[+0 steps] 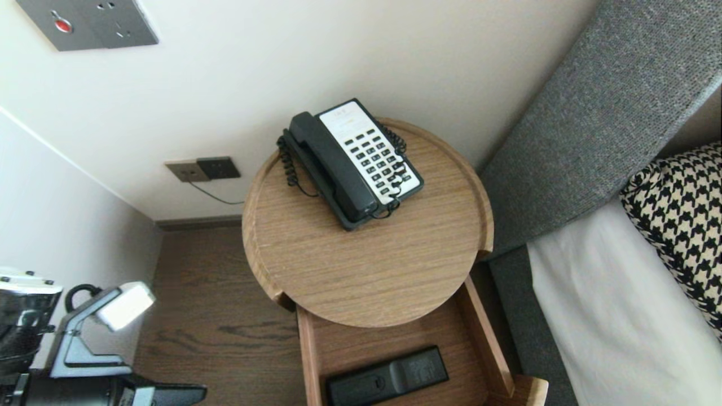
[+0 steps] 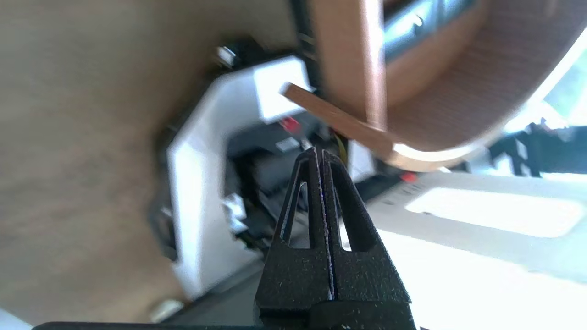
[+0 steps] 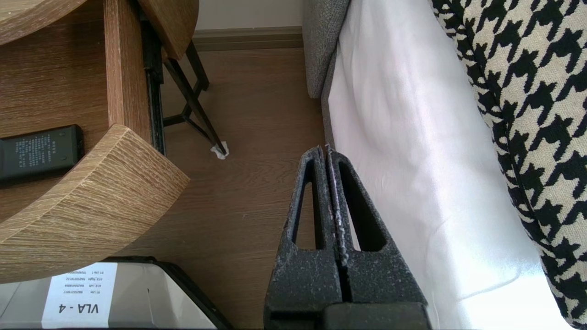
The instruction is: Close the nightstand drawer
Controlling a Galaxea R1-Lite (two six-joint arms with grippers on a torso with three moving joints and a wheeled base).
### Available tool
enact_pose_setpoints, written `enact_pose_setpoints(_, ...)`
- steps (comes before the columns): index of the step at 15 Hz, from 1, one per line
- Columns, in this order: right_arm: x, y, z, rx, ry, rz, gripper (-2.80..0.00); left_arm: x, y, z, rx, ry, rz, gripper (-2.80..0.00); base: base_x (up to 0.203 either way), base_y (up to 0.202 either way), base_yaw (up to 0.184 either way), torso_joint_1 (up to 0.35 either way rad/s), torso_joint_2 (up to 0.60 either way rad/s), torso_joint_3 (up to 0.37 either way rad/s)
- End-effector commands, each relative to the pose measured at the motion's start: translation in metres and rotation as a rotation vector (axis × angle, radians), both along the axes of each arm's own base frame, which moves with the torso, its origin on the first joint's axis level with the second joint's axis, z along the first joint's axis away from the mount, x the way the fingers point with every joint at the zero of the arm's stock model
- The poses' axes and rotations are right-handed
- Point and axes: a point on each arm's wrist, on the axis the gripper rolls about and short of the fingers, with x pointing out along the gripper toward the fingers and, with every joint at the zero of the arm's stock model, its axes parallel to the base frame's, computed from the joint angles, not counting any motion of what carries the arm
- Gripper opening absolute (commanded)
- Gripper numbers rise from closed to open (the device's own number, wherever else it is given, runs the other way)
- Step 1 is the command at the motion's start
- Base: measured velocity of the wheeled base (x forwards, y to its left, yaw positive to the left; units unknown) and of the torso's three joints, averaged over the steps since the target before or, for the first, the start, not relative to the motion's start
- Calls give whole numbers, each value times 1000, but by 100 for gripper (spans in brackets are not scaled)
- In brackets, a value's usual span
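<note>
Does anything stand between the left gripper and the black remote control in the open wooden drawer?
Yes: the wooden drawer's left side wall stands between the shut left gripper, low beside the table, and the black remote control. From above, nothing covers the remote; the round wooden tabletop overhangs only the drawer's back.

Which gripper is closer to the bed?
Right. The right gripper hangs beside the bed, over the floor. The left gripper is low on the other side of the nightstand, apart from it.
</note>
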Motion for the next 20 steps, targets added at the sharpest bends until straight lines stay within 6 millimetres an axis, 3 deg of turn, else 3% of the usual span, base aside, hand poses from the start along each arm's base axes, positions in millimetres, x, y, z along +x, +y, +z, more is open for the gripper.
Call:
enact_pose_setpoints(1,0,0,0,-1,-3,1,-280,7,-30,-7,16,97,-88,-280,0,0,0,0,0,0)
enact_pose_setpoints(4,0,0,0,-1,-3,1,-280,11,-58,-21,66,127,-133,-280,0,0,0,0,0,0)
enact_pose_setpoints(10,0,0,0,-1,-4,1,-280,9,-83,-36,93,179,-203,-280,0,0,0,0,0,0)
enact_pose_setpoints(15,0,0,0,-1,-3,-1,-280,5,-84,-36,95,173,-222,-280,0,0,0,0,0,0)
enact_pose_setpoints(20,0,0,0,-1,-3,1,-280,-7,-72,-29,76,142,-228,-280,0,0,0,0,0,0)
